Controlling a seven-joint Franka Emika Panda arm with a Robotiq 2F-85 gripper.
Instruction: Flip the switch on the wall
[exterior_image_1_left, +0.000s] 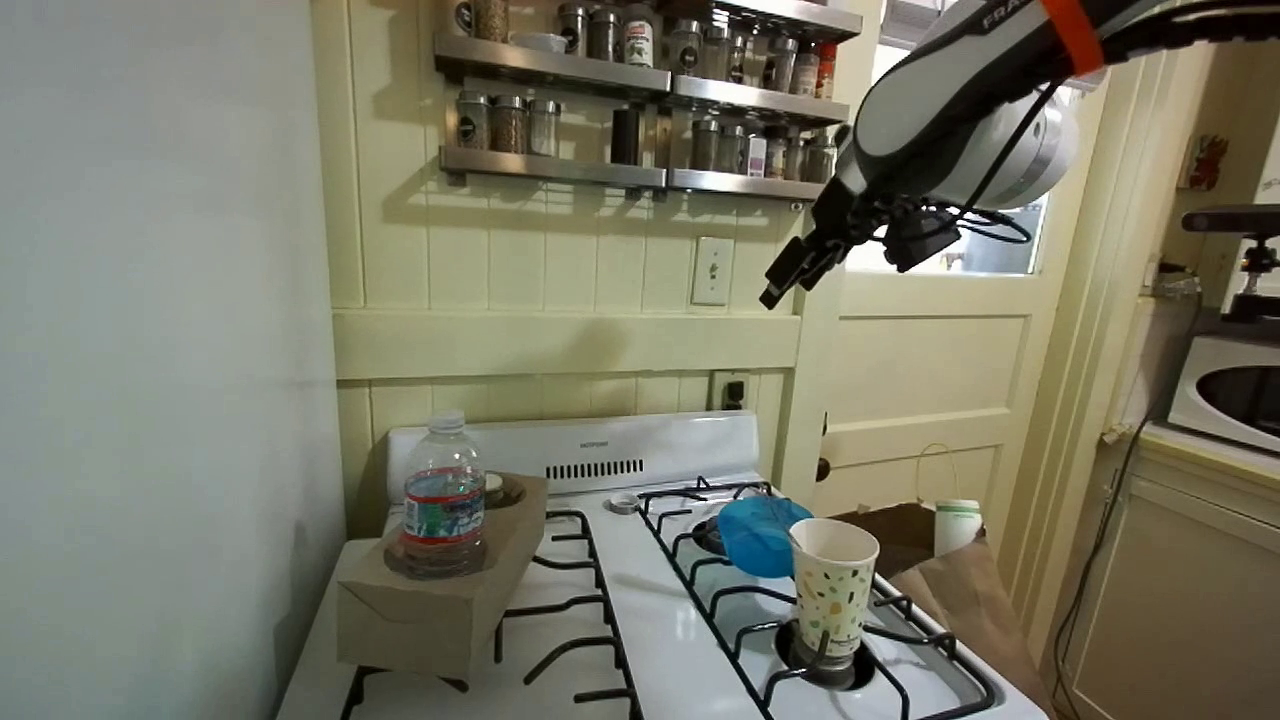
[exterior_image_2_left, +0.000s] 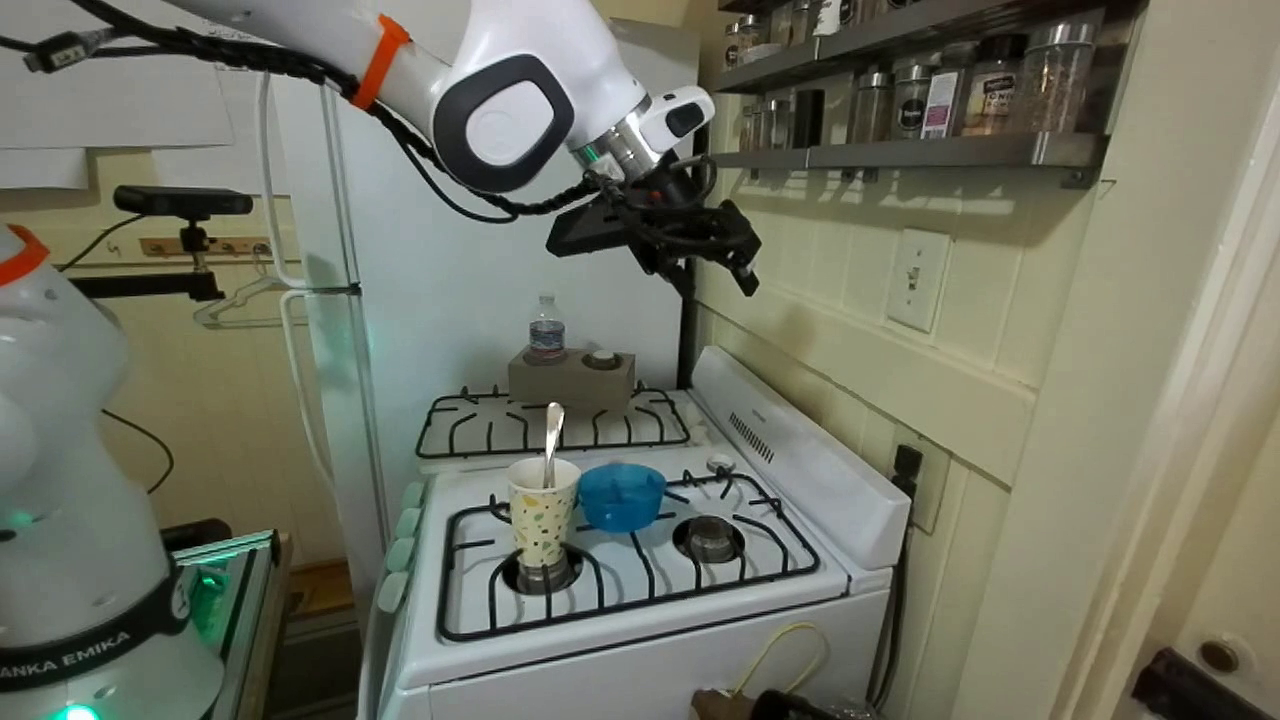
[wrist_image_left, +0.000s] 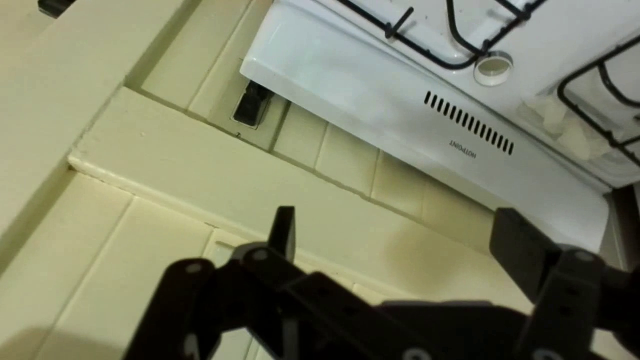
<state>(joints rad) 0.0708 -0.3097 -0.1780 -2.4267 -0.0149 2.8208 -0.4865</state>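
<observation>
Above the stove (exterior_image_1_left: 665, 610), close to the panelled wall (exterior_image_1_left: 517, 265): the claw (wrist_image_left: 396, 225), its two fingers (wrist_image_left: 517, 250) spread well apart. Nearby, not touching it, the switch (exterior_image_1_left: 712, 270), upright on the wall between a spice shelf (exterior_image_1_left: 745, 186) and a horizontal rail (exterior_image_1_left: 480, 345); from where I stand its toggle (exterior_image_2_left: 912, 279) is too small to read as up or down. Wrist view: the claw's dark linkage (wrist_image_left: 235, 295) covers part of the wall, and the rail's pale edge (wrist_image_left: 218, 252) runs behind it. Over a burner (exterior_image_2_left: 543, 577), a patterned paper cup (exterior_image_1_left: 835, 590) holding a spoon (exterior_image_2_left: 553, 430), whose lower end the cup conceals; beside it, a blue bowl (exterior_image_2_left: 622, 500), contents not discernible. Across the stove, a cardboard box (exterior_image_1_left: 410, 625) with two recesses: one seats a clear labelled bottle (exterior_image_1_left: 444, 490), upright, its fill indistinct; its neighbour, a white-topped object (exterior_image_2_left: 601, 358) mostly sunk from sight. Glass jars (exterior_image_1_left: 508, 125) with tan and dark fillings line the shelves, the top row cut off in both exterior views. Next to the stove, a brown paper bag (exterior_image_1_left: 965, 590); a white-and-green item (exterior_image_1_left: 957, 527) protrudes, its lower part hidden. Cropped in an exterior view, a white appliance (exterior_image_1_left: 1230, 385) on a counter (exterior_image_1_left: 1200, 450).
</observation>
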